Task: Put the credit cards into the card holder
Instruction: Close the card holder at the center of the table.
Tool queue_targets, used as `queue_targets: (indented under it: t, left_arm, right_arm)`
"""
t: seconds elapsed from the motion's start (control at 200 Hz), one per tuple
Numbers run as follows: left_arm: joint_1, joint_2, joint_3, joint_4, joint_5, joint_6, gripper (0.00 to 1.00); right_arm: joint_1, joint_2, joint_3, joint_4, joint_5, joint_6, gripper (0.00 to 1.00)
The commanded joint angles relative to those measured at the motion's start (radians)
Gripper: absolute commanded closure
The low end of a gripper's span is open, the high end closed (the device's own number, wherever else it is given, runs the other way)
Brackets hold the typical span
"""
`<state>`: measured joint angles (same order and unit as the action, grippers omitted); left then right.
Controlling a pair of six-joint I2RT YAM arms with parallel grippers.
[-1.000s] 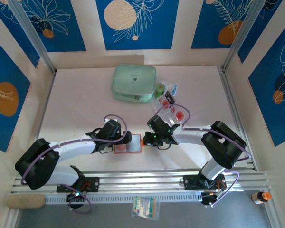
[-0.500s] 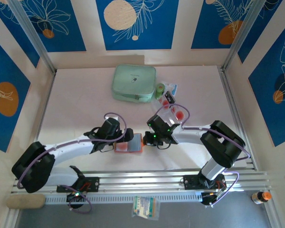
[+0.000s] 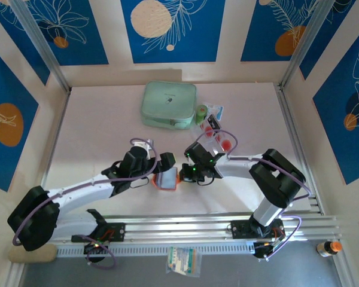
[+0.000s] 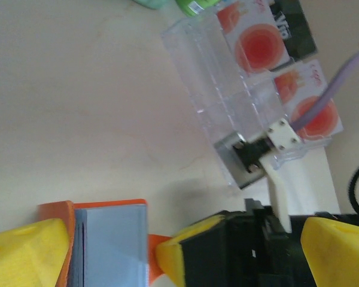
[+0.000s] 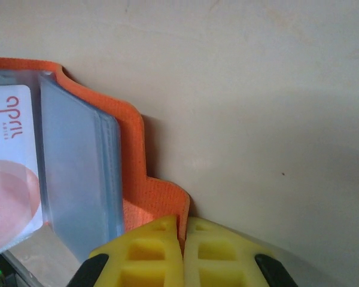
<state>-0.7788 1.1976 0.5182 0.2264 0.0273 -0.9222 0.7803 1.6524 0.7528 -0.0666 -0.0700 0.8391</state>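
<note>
The orange-red card holder (image 3: 166, 179) lies open near the table's front, its greyish pockets (image 4: 110, 242) facing up. One credit card (image 5: 9, 173) sits in a pocket. My right gripper (image 5: 183, 239) is shut on the holder's snap tab (image 5: 158, 206). My left gripper (image 3: 161, 171) stands open, one yellow finger (image 4: 27, 254) at the holder's left edge and the other finger (image 4: 341, 254) beyond the right gripper. More credit cards (image 4: 260, 45) with red circles rest in the clear tray (image 4: 212, 78).
A mint-green zip case (image 3: 169, 104) stands at the back, with a small green roll (image 3: 201, 112) beside it. The clear tray (image 3: 217, 136) sits just behind the right gripper. A packet (image 3: 183, 260) and a small bottle (image 3: 329, 247) lie off the table's front.
My left gripper has moved right, up and toward the back. The holder now looks narrower and shifted slightly right. The right gripper keeps its hold on the tab.
</note>
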Motion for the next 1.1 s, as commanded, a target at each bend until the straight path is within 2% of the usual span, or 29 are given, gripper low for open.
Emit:
queue_targets:
  t: [0.0,0.13,0.255,0.32,0.725,0.915,1.095]
  left_arm:
    - [-0.031,0.041,0.031,0.068,0.024,-0.034,0.00]
    - [-0.057,0.081,0.020,0.101,-0.004,-0.052,0.00]
    - [-0.081,0.117,0.001,0.134,-0.034,-0.069,0.00]
    - [-0.092,0.131,-0.007,0.142,-0.050,-0.072,0.00]
    - [-0.139,0.234,-0.025,0.171,-0.125,-0.085,0.00]
    - [-0.154,0.318,-0.061,0.249,-0.135,-0.114,0.00]
    - [-0.153,0.258,-0.003,0.169,-0.152,-0.080,0.00]
  right_arm:
    - [-0.012,0.048,0.038,0.070,-0.015,-0.011,1.00]
    - [-0.048,0.036,0.066,0.047,-0.040,-0.034,0.99]
    - [-0.101,-0.009,0.069,0.007,-0.055,-0.055,0.75]
    - [-0.134,-0.042,0.059,-0.012,-0.070,-0.058,0.69]
    - [-0.245,-0.264,-0.017,-0.145,-0.065,-0.046,0.67]
    - [-0.282,-0.323,-0.054,-0.168,-0.058,-0.032,0.67]
    - [-0.289,-0.349,-0.068,-0.168,-0.095,-0.043,0.68]
